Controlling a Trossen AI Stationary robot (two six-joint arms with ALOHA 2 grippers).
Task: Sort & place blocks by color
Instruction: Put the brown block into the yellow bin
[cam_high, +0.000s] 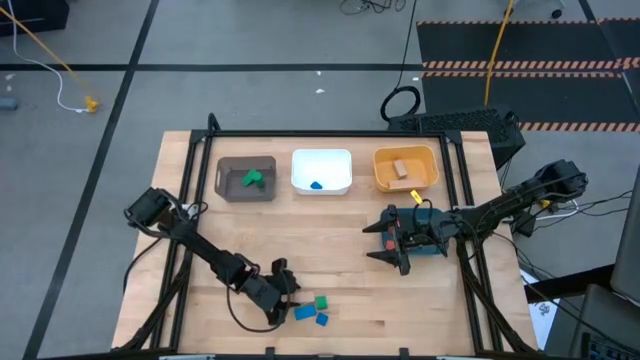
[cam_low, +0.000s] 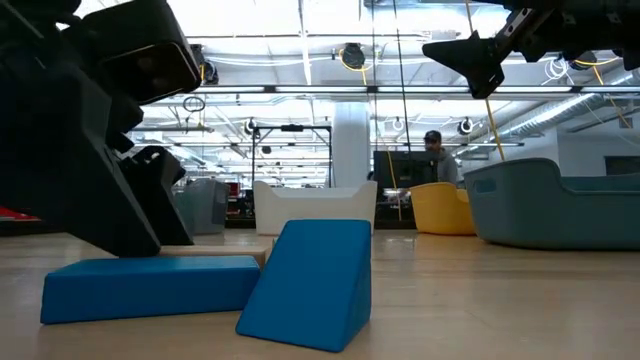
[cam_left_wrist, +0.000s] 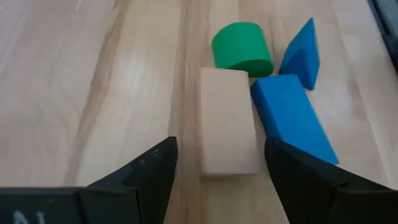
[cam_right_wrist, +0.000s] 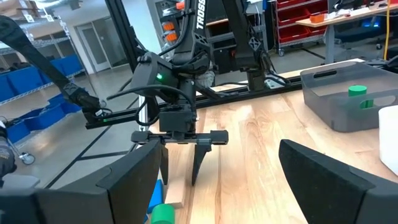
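Observation:
My left gripper (cam_left_wrist: 219, 149) is open and low over the table near its near edge (cam_high: 283, 287). Its two fingers stand on either side of a pale wood bar (cam_left_wrist: 229, 127) that lies flat on the table; gaps show on both sides. Just beyond the bar lie a green cylinder block (cam_left_wrist: 242, 48), a blue bar (cam_left_wrist: 292, 115) and a blue wedge (cam_left_wrist: 301, 53). My right gripper (cam_high: 385, 245) hangs open above the table's right half, holding nothing.
Along the far side stand a grey-brown bin (cam_high: 228, 190) with green blocks, a white bin (cam_high: 321, 158) with a blue block, and an orange bin (cam_high: 382, 170) with two wood blocks. A teal bin (cam_low: 555, 205) sits under my right arm. Bare wood lies between the arms.

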